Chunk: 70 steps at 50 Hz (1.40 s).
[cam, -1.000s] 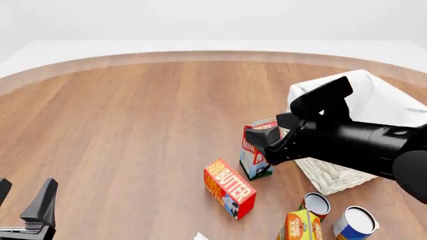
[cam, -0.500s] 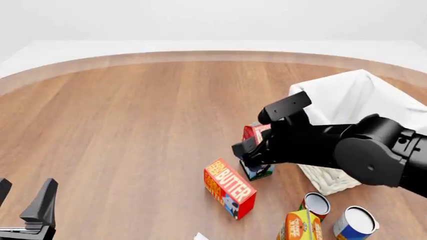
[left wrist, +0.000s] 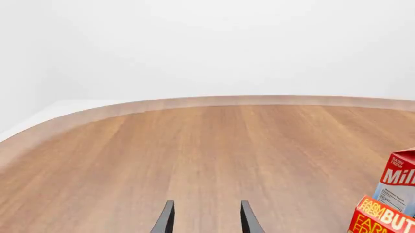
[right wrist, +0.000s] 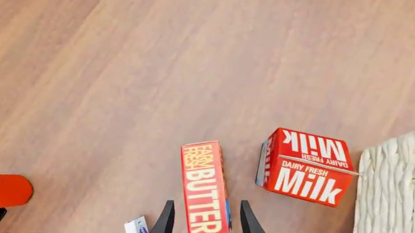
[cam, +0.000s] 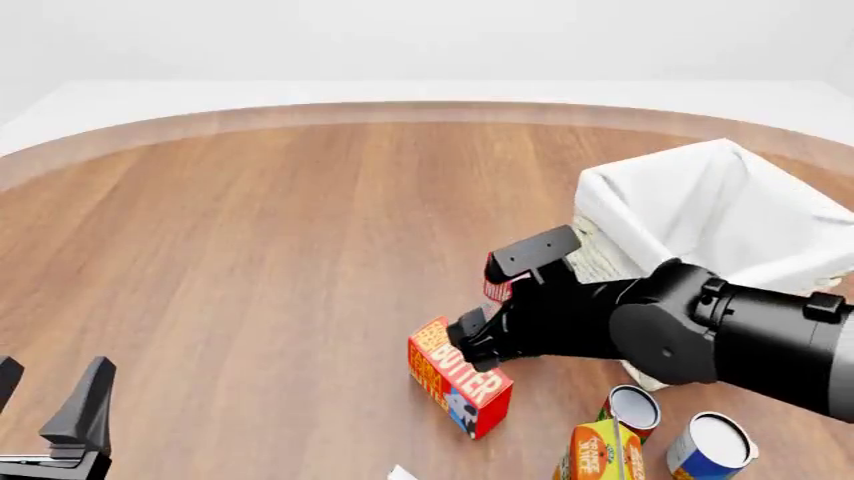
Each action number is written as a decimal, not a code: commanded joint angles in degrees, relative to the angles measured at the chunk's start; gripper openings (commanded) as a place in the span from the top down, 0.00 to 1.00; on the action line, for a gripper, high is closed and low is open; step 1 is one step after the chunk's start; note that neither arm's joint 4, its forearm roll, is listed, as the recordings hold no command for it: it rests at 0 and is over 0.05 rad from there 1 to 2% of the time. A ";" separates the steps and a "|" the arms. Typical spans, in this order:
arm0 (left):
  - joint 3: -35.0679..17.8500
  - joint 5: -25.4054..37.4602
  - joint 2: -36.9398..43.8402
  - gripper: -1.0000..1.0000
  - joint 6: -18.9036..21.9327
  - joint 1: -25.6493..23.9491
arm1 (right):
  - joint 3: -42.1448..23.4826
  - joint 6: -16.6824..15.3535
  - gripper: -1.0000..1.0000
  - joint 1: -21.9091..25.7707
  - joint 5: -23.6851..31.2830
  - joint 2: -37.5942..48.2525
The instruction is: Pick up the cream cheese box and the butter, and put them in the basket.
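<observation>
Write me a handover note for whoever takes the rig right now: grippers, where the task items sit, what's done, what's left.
Right gripper: open, jaws above the butter, not yet closed on it.
Left gripper: open, idle at the table's near left.
Butter lies on the table beside the milk carton, outside the basket.
Cream cheese box: not identifiable in any view.
Done: nothing confirmed.
Left: grasp the butter, drop it in the basket, then locate the cream cheese box.

milk carton [right wrist: 304, 167] just beside butter [right wrist: 206, 187] — bare table [right wrist: 97, 97] opposite
</observation>
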 commanded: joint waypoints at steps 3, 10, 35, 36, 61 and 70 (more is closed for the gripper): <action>0.00 0.00 0.00 0.00 0.00 0.00 | 1.77 0.44 0.00 0.03 -1.61 1.86; 0.00 0.00 0.00 0.00 0.00 0.00 | 1.96 0.05 0.00 -0.02 -1.86 2.36; 0.00 0.00 0.00 0.00 0.00 0.00 | 2.36 0.01 0.00 -0.83 -4.21 6.20; 0.00 0.00 0.00 0.00 0.00 0.00 | 2.90 0.39 0.00 -0.55 -4.93 6.67; 0.00 0.00 0.00 0.00 0.00 0.00 | 5.93 2.19 0.00 1.59 -6.88 6.74; 0.00 0.00 0.00 0.00 0.00 0.00 | 6.58 3.08 0.00 2.29 -8.90 9.23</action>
